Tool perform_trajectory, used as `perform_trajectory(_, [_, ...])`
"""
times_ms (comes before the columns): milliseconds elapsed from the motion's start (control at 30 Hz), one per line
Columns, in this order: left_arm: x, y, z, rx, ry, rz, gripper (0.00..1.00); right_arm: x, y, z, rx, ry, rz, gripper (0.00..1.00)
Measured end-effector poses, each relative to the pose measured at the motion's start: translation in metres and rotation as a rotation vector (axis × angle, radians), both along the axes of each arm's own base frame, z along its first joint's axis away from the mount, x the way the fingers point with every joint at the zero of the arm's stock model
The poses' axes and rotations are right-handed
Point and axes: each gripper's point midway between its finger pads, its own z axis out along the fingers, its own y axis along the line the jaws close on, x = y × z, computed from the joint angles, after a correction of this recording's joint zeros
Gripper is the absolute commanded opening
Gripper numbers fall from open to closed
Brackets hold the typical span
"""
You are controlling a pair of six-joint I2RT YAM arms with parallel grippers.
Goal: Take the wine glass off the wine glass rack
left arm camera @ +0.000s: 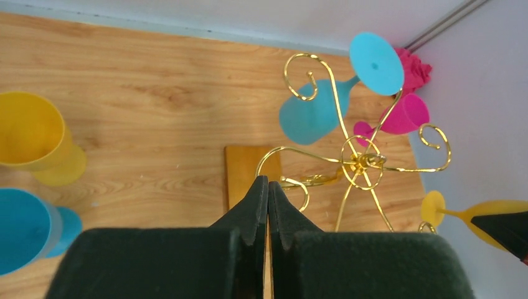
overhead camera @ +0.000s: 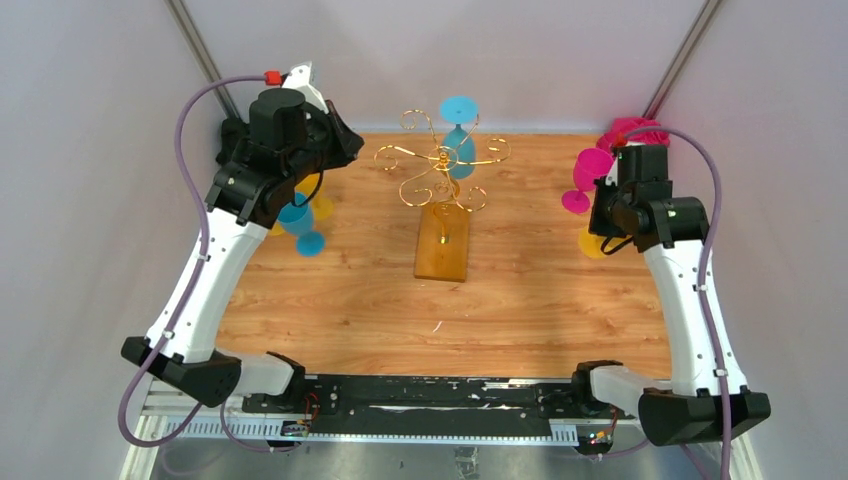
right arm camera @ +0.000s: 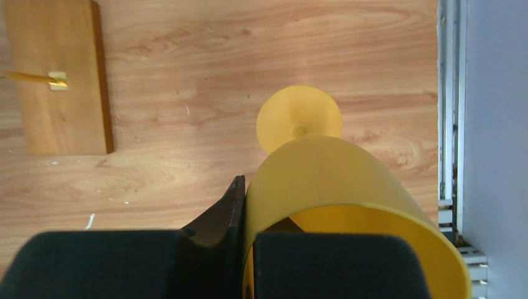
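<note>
The wooden desk carries the wine glass rack at its middle. A blue wine glass hangs foot-up from one of the rack's far scroll arms. The right gripper pinches the rim of a yellow wine glass near the desk's right edge, one finger inside the bowl. The left gripper is pressed together and empty, near a second blue glass and a second yellow glass. A pink glass stands at the far right.

Rack at table centre, wine glass on its far side

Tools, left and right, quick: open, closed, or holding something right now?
Left tool: closed, holding nothing.
Right tool: closed on the yellow wine glass, pinching its bowl wall.
</note>
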Motion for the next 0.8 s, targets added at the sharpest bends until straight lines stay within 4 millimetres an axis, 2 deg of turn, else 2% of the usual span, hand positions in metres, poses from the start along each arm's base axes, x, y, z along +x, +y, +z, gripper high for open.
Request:
perform_trajectory(100, [-0.005, 0.006, -0.010, 0.038, 0.015, 0.006, 0.10, -0.004, -0.003, -0.021, -0.025, 0.068, -0.001, 0.00])
perform_trajectory(200, [-0.008, 0.009, -0.015, 0.060, 0.021, 0.004, 0.13, 0.001, -0.006, -0.040, -0.048, 0.120, 0.000, 0.00])
perform_trajectory(333, [-0.009, 0.009, -0.019, 0.074, 0.027, 0.000, 0.13, 0.015, -0.007, -0.072, -0.038, 0.203, 0.005, 0.00])
perform_trajectory(533, [-0.010, 0.010, -0.026, 0.091, 0.041, -0.004, 0.14, 0.046, -0.029, -0.113, -0.009, 0.291, -0.057, 0.00])
perform_trajectory(800, [-0.010, 0.012, -0.029, 0.100, 0.046, 0.001, 0.14, 0.074, -0.042, -0.141, 0.014, 0.359, -0.072, 0.00])
